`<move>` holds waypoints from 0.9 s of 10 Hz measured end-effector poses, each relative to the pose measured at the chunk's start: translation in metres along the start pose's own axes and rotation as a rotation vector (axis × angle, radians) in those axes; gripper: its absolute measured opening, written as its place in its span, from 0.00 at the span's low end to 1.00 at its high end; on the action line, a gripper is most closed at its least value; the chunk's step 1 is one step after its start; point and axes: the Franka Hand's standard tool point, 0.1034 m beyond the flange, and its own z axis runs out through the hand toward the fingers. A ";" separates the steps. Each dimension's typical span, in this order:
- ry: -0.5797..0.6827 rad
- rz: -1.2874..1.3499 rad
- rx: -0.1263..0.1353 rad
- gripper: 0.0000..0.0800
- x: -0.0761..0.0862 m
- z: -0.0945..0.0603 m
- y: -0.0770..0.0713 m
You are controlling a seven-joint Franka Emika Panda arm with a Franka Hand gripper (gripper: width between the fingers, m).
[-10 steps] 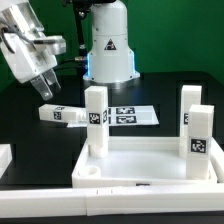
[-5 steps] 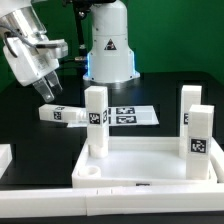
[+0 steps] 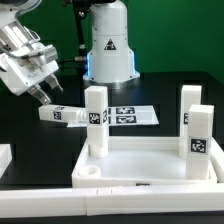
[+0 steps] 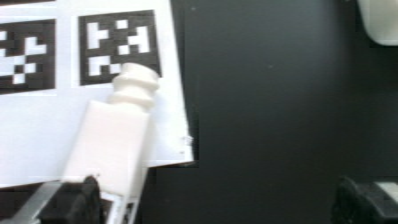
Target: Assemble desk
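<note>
The desk panel (image 3: pixel 150 165) lies just behind the long white bars nearest the exterior camera, a flat white rectangle with a raised rim, and serves as the landmark. An empty round socket (image 3: pixel 90 172) sits in its near corner toward the exterior view's left. Three legs stand upright on the panel: one (image 3: pixel 95 120) at its far corner on the exterior view's left, one tagged leg (image 3: pixel 198 141) on the opposite side nearer the camera, and one (image 3: pixel 188 106) behind that.

Beyond the panel, the marker board (image 3: pixel 128 115) lies flat on the black table (image 3: pixel 30 135). A fourth leg (image 3: pixel 58 114) lies on its side at the board's end, toward the exterior view's left of the panel.

Above that lying leg hangs the gripper (image 3: pixel 47 93), jaws spread wide and holding nothing. In the wrist view the leg (image 4: pixel 118 135) lies partly across the board (image 4: pixel 45 105) between the dark fingertips (image 4: pixel 71 200).
</note>
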 end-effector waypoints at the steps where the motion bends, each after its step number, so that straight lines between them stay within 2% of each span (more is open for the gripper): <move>1: 0.020 -0.001 -0.011 0.81 0.001 0.005 0.006; 5: 0.017 0.005 -0.013 0.81 0.002 0.007 0.009; 6: 0.009 0.041 -0.014 0.81 0.008 0.014 0.022; 7: 0.012 0.067 -0.037 0.81 0.016 0.020 0.037; 9: 0.042 0.089 -0.066 0.81 0.030 0.030 0.051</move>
